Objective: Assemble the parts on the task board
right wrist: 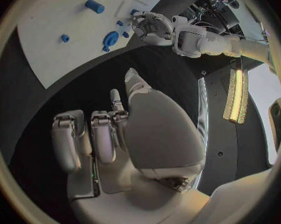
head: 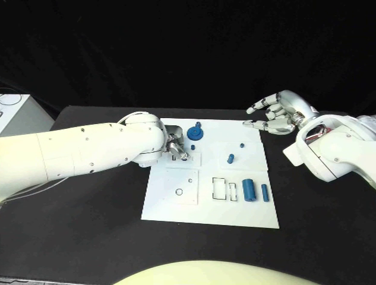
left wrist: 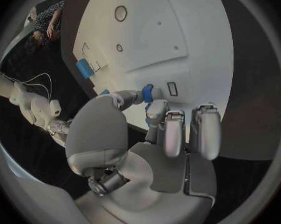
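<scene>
Your left hand (head: 177,148) pinches a small blue part (left wrist: 147,92) over the task board (head: 213,208) toward its 10 o'clock corner; larger blue cylinders (head: 249,190) lie at 3. Your right hand (head: 278,113) hovers spread, empty, off the board's 1 o'clock corner

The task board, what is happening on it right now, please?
The left robot hand is low over the white task board and pinches a small blue part between its fingertips. The right robot hand hovers open beyond the board's far right corner, holding nothing. Other blue parts lie or stand on the board.
</scene>
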Controlling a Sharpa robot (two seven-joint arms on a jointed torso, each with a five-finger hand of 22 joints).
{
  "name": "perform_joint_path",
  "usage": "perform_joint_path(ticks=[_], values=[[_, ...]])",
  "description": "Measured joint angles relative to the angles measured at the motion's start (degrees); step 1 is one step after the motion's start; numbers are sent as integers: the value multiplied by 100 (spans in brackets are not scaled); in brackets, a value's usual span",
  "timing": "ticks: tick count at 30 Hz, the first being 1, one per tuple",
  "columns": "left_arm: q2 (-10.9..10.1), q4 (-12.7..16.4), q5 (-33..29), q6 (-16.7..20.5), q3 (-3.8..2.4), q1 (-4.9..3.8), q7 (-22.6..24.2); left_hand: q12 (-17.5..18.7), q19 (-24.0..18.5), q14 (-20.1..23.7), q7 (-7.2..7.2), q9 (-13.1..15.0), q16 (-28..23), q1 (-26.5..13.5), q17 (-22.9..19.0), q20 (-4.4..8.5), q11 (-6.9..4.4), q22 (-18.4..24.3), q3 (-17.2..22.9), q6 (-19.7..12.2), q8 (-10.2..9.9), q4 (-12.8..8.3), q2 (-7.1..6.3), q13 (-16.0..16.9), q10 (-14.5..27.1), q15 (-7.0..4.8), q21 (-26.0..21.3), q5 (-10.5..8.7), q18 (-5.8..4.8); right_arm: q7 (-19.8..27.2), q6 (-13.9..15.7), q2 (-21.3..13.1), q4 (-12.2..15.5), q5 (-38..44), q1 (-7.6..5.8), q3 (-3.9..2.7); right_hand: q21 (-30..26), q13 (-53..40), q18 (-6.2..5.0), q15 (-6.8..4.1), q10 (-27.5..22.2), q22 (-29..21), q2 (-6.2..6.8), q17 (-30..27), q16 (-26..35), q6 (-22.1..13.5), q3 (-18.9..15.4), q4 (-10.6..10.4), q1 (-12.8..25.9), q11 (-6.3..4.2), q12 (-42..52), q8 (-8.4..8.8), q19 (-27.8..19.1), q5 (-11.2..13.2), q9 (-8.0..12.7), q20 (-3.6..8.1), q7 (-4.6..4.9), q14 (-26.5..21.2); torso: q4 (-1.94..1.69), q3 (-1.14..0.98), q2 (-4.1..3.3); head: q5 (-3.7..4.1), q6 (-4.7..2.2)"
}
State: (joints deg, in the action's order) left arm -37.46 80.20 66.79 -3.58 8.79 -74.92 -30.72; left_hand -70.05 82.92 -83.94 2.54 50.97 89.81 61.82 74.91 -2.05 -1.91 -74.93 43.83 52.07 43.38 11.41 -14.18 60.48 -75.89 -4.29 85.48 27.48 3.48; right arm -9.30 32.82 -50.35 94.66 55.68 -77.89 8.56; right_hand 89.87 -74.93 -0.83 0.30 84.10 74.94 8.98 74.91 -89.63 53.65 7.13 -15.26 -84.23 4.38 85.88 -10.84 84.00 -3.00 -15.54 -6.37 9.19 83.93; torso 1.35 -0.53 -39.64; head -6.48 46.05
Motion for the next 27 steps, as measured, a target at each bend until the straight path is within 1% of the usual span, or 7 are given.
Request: perform_joint_path(ticks=[9, 15, 16, 23, 27], values=[[5, -13, -1, -17, 1, -2, 2, 0, 0, 0, 0, 0, 0, 1, 0, 0, 0, 0, 0, 0, -3, 0, 0, 0, 0, 0, 0, 0, 0, 0, -3, -4, 0, 0, 0, 0, 0, 1, 0, 0, 0, 0, 0, 0, 0, 0, 0, 0, 0, 0, 0, 0, 0, 0, 0, 0, 0, 0, 4, -1, -3, -7, 31], [50, -83, -9, -51, 5, -4, 6, 0, 0, 0, 1, 36, 0, 0, 0, 0, 0, 0, 0, 1, -3, 0, 1, -21, 0, 0, 0, 0, 0, 0, -6, -6, 5, 0, 0, 0, 0, 1, 0, 0, 0, -1, 0, 0, 0, 0, 0, 0, 0, 0, 0, 0, 0, 0, 0, 0, 0, 0, 4, -1, -3, -7, 50], [59, -96, -12, -57, 7, -5, 7, 0, 0, 0, 2, 36, 0, -22, 0, 0, 0, 0, 0, 2, -3, 0, 23, -21, 0, 0, 0, 0, 0, 0, -7, -6, 5, 0, 0, 0, 0, 1, 0, 0, 0, -1, 0, 0, 0, 0, 0, 0, 0, 0, 0, 0, 0, 0, 0, 0, 0, 0, 5, -1, -3, -7, 53], [107, -173, -38, -111, 19, -15, 9, 0, 0, 0, 4, 44, 0, -62, 0, 0, 1, 1, 1, 18, -3, 0, 63, -21, -1, 0, 0, 0, 0, 0, -11, -10, 10, 0, 0, 0, 0, 1, 0, 0, 0, -1, 0, 0, 0, 0, 0, 0, 0, 0, 0, 0, 0, 0, 0, 0, 0, 0, 10, -3, -3, 3, 81], [125, -202, -58, -143, 22, -21, 11, 0, 0, 0, 11, 46, 0, -67, 0, 0, 2, 1, 1, 30, -3, 0, 68, -21, -1, 0, 0, -2, 0, 0, -13, -12, 11, 0, 0, 0, 0, 1, 0, 0, 0, -2, 0, 0, 0, 0, 0, 0, 0, 0, 0, 0, 0, 0, 0, 0, 0, 0, 10, -3, -3, 9, 94]])
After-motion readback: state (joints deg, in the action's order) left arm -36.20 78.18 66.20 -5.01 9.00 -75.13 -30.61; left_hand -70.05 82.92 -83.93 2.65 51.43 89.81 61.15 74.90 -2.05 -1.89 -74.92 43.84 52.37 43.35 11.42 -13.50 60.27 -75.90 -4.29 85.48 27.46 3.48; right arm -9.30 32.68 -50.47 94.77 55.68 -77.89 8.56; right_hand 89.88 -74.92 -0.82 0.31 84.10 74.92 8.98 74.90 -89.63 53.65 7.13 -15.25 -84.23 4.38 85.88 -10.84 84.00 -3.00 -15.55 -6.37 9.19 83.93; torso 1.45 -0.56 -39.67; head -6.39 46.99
